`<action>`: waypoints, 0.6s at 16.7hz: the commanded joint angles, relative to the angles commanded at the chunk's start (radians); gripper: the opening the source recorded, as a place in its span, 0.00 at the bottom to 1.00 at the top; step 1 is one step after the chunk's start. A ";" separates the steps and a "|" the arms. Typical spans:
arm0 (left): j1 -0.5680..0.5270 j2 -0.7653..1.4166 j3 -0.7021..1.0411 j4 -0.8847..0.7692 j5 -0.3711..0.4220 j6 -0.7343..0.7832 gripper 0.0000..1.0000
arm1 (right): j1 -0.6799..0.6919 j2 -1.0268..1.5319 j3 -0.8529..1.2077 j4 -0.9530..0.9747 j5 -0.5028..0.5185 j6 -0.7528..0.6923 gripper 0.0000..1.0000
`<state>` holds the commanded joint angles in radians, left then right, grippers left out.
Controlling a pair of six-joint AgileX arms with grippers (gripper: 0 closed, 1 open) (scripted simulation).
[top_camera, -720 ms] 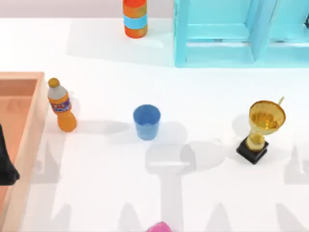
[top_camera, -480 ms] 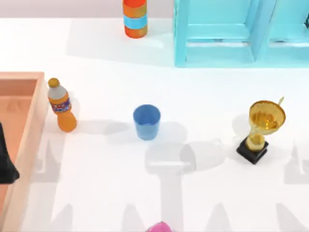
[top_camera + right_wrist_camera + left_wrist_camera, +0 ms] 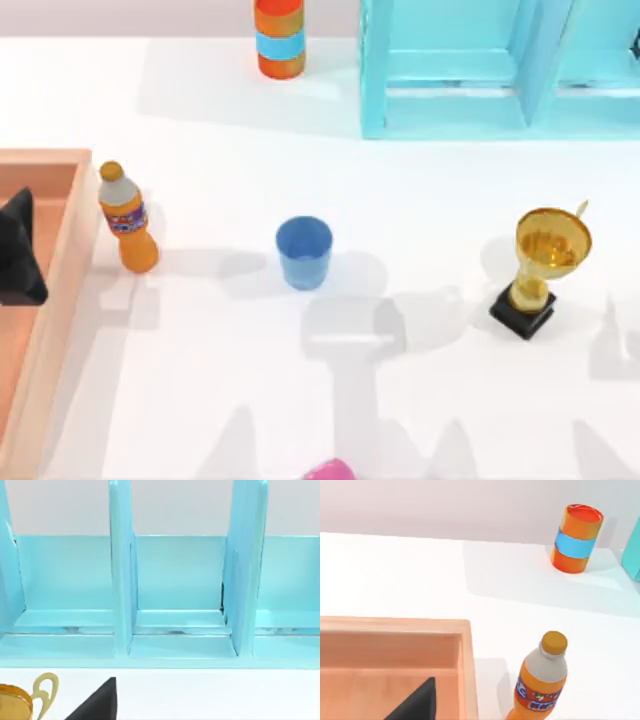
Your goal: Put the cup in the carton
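The cup [image 3: 304,252] is a small blue tumbler standing upright near the middle of the table. The carton [image 3: 62,270] lies at the left edge, with peach-tan walls and an orange-brown inside; its corner [image 3: 465,645] also appears in the left wrist view. My left gripper [image 3: 18,250] hangs over the carton, well left of the cup, and a dark part of it [image 3: 415,705] juts into the left wrist view. A dark part of my right gripper [image 3: 95,705] shows in the right wrist view, facing the shelf frame.
An orange bottle [image 3: 127,218] stands just right of the carton wall, between it and the cup. A gold trophy [image 3: 545,262] stands at the right. An orange can [image 3: 280,38] and a light-blue shelf frame [image 3: 480,70] stand at the back. A pink object [image 3: 330,470] peeks in at the front edge.
My left gripper has moved toward the back of the table above the carton, and the arm shadows have shifted. The cup and other objects have stayed put.
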<state>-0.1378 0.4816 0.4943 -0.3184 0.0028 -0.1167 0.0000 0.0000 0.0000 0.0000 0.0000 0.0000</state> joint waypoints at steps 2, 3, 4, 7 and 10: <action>-0.050 0.175 0.177 -0.116 0.001 -0.043 1.00 | 0.000 0.000 0.000 0.000 0.000 0.000 1.00; -0.076 0.268 0.271 -0.178 0.001 -0.067 1.00 | 0.000 0.000 0.000 0.000 0.000 0.000 1.00; -0.103 0.364 0.368 -0.242 0.002 -0.091 1.00 | 0.000 0.000 0.000 0.000 0.000 0.000 1.00; -0.186 0.663 0.669 -0.439 0.002 -0.167 1.00 | 0.000 0.000 0.000 0.000 0.000 0.000 1.00; -0.268 0.966 0.974 -0.639 0.003 -0.245 1.00 | 0.000 0.000 0.000 0.000 0.000 0.000 1.00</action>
<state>-0.4053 1.4475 1.4679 -0.9573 0.0058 -0.3621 0.0000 0.0000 0.0000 0.0000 0.0000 0.0000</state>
